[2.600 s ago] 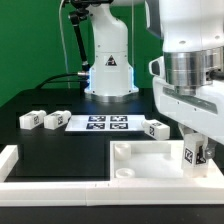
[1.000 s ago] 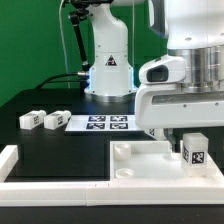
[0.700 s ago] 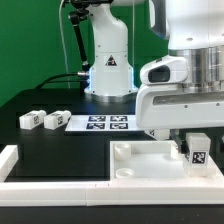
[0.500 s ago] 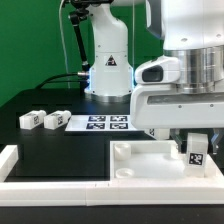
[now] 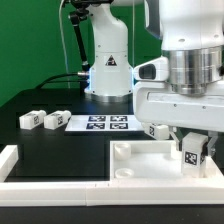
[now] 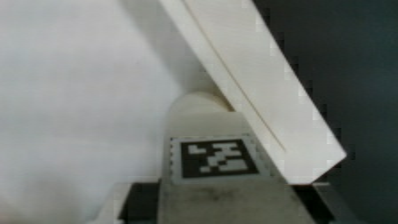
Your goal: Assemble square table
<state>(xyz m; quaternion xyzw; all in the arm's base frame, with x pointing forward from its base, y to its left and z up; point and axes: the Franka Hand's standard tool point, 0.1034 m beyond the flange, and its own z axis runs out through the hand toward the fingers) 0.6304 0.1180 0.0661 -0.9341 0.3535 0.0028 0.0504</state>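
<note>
Nearest us in the exterior view, the low white border wall (image 5: pixel 60 176) runs along the front of the black desk (image 5: pixel 60 145). Just behind it, toward the exterior view's right, lies the square slab (image 5: pixel 140 166) with its recessed face up. Over the slab's right part hangs the hand (image 5: pixel 193 156), its two fingers clamped on a leg block (image 5: pixel 193 150). The block sits slightly tilted with its black-and-white tag facing us, and we cannot tell whether its lower end touches the slab. In the wrist view the same leg block (image 6: pixel 217 150) fills the gap between the fingers, tag in plain sight, close beside a raised white edge of the slab (image 6: pixel 249 80).

Beyond the slab a second leg block (image 5: pixel 157 130) rests on the desk, partly hidden by the arm. Farther back at the middle lies the marker board (image 5: pixel 100 123). To the exterior view's left of it, close together, sit a third leg block (image 5: pixel 57 120) and a fourth leg block (image 5: pixel 30 119). Farthest from us stands the arm's white base (image 5: pixel 108 65) against a green backdrop
</note>
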